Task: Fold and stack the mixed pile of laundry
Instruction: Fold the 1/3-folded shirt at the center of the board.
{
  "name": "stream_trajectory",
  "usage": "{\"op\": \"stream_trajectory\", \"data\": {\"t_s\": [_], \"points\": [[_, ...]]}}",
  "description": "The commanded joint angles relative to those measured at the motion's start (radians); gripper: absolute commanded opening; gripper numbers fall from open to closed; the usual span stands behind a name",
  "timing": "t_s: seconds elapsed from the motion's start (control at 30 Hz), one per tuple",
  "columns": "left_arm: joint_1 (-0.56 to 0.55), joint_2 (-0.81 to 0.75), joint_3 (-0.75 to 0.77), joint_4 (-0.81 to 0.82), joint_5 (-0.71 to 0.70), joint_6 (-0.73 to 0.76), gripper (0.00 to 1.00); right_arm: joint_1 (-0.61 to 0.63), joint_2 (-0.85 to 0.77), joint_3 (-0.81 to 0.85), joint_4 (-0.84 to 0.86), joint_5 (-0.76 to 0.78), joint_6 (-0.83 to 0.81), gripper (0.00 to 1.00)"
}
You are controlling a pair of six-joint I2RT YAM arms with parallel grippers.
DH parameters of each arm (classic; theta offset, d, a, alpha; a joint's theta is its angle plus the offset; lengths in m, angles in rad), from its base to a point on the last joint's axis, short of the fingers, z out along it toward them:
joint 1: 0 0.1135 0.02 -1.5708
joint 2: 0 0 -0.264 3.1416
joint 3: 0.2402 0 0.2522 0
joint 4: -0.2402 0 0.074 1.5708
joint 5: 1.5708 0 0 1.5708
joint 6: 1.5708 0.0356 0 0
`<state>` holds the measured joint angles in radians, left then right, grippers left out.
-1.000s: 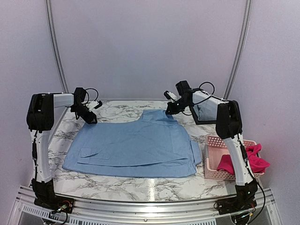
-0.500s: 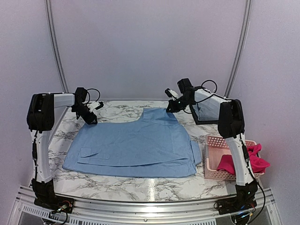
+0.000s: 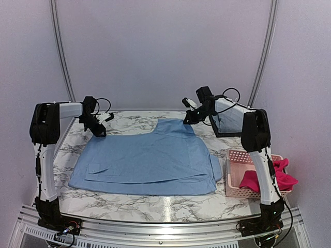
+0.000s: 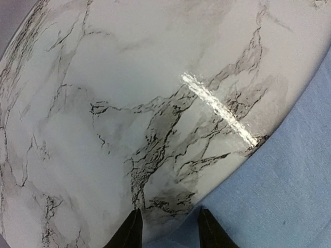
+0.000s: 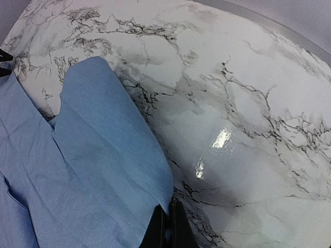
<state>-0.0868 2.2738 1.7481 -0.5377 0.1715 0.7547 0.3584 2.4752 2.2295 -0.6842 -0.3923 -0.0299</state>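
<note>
Your left tool (image 4: 168, 219) hung with tips apart, holding nothing, over the white veined marble bench (image 4: 103, 103) just beside the cloth edge. The light blue collared long-sleeved shirt (image 3: 150, 157) lay spread flat mid-bench. Your right tool (image 5: 166, 209) had tips together, apparently pinching the shirt's far edge. The pink plastic lattice basket (image 3: 234, 155) held the magenta-red plain garment (image 3: 283, 176). Risk: pulling with one corner ungripped would likely have skewed your fold.

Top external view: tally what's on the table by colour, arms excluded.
Light blue: 1, the light blue shirt, spread flat
Magenta-red: 1, the magenta-red garment, hanging out of the basket
Pink: 1, the pink basket
Dark: 1, the dark tray, at the far right
Total: 4
</note>
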Motion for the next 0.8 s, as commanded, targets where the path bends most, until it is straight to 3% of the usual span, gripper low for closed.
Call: {"op": "stream_trajectory", "data": {"t_s": [0.0,0.23,0.77], "points": [[0.032,-0.011,0.018,-0.114,0.034,-0.022,0.40,-0.011,-0.060,-0.008,0.010,-0.010,0.008,0.00],[0.079,-0.061,0.068,-0.124,0.175,-0.028,0.50,-0.010,-0.064,-0.020,0.012,-0.010,0.004,0.00],[0.080,0.022,0.009,-0.123,0.113,0.035,0.54,-0.010,-0.059,-0.012,0.009,-0.003,0.011,0.00]]}}
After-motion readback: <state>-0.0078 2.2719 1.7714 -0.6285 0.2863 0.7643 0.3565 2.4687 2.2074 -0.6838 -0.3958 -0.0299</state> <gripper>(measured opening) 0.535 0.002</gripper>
